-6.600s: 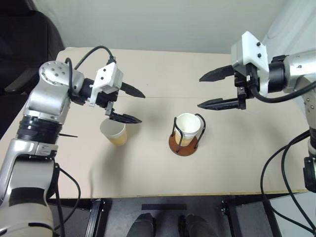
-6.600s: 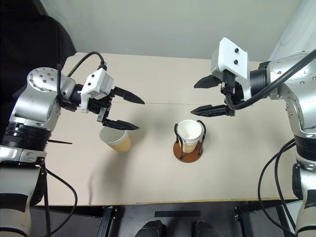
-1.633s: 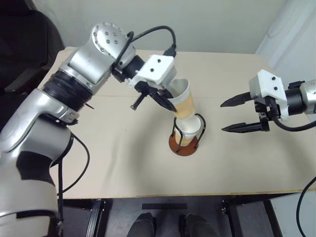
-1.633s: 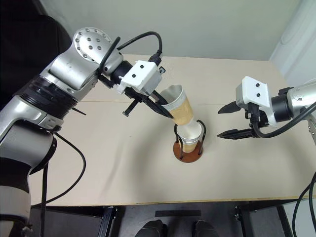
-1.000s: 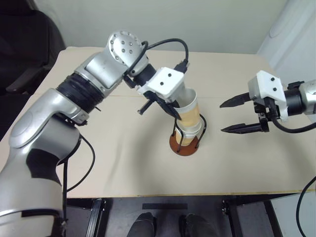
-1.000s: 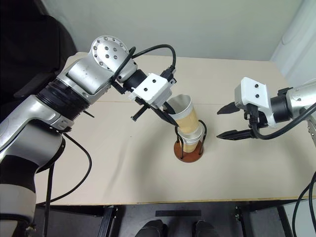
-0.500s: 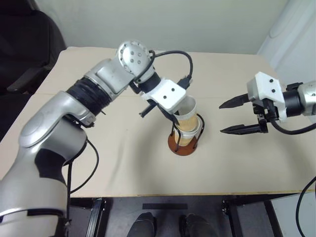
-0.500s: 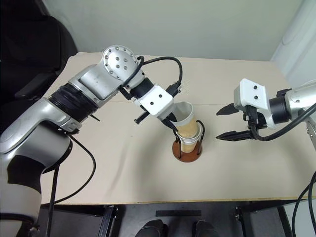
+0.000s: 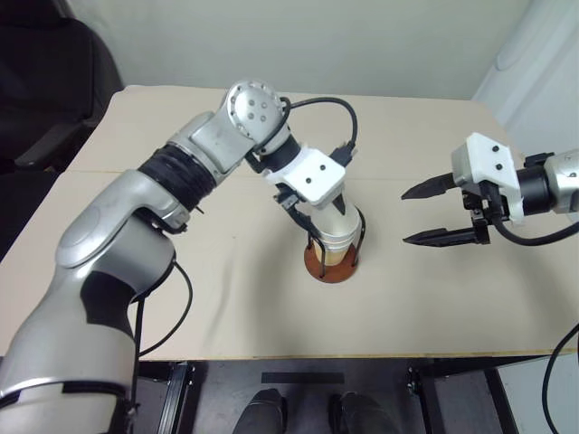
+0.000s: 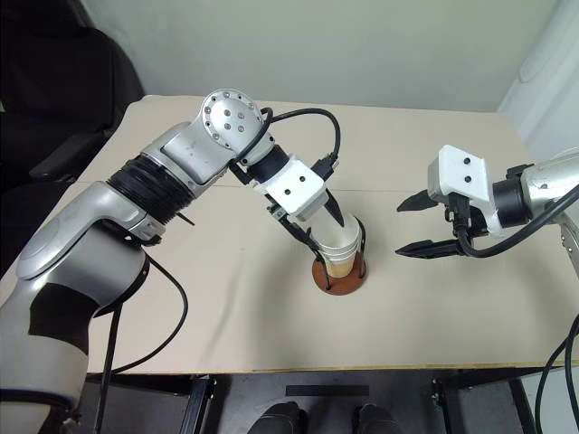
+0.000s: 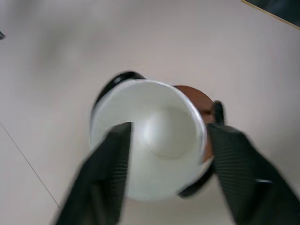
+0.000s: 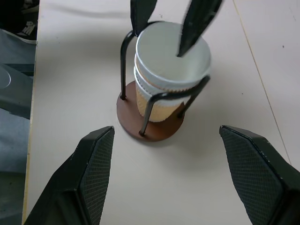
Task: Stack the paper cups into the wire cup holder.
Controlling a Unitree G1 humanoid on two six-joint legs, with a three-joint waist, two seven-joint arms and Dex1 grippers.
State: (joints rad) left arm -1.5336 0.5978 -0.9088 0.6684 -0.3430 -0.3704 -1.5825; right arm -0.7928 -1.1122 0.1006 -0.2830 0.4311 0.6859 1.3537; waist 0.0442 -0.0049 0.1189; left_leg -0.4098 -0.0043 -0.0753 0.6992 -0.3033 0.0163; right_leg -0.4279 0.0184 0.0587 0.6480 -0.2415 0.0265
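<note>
Three paper cups are now nested inside the wire cup holder, judging by the stacked rolled rims seen in the right wrist view. A second ago the top cup was still tilted and pinched in the left gripper, only part-way into the stack; half a second ago it was lower but still leaning. It now sits upright and fully seated, and the left gripper's fingers have been spread apart, one finger outside the cup and one over its mouth, so the cup has been let go. By that reading the stacking looks finished, and only a withdrawal of the left arm seems to remain.

The holder stands near the middle of the table, its reddish-brown base flat on the surface and its black wire loops rising round the cups. Nothing else is held in it, and the top cup's white inside is empty.

Farther to the right, well apart from the holder, the right gripper is held wide and empty above the table.
</note>
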